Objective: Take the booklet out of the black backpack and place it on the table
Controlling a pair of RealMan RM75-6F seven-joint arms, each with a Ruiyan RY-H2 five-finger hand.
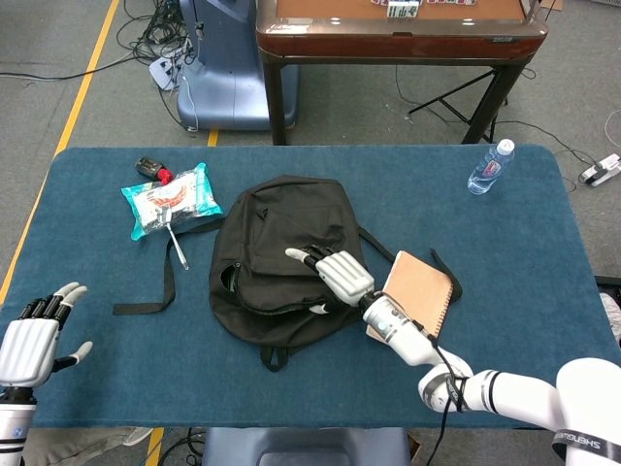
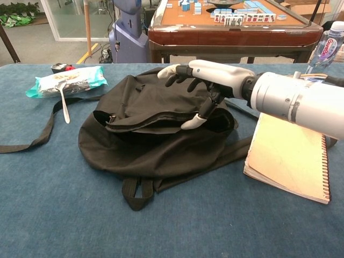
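The black backpack [image 1: 281,257] [image 2: 145,129] lies flat in the middle of the blue table, its zipper mouth facing the front. A tan spiral-bound booklet [image 1: 417,294] [image 2: 287,164] lies on the cloth just right of the bag. My right hand [image 1: 335,275] [image 2: 207,80] hovers over the backpack's right half, fingers spread and holding nothing. At the lower left corner my left hand [image 1: 31,340] hovers over the table, fingers apart and empty; the chest view does not show it.
A teal snack packet [image 1: 170,199] [image 2: 67,80] with a spoon lies at the back left, a small red-and-black item [image 1: 153,170] behind it. A water bottle [image 1: 490,167] [image 2: 325,51] stands at the back right. A loose black strap [image 1: 160,286] trails left.
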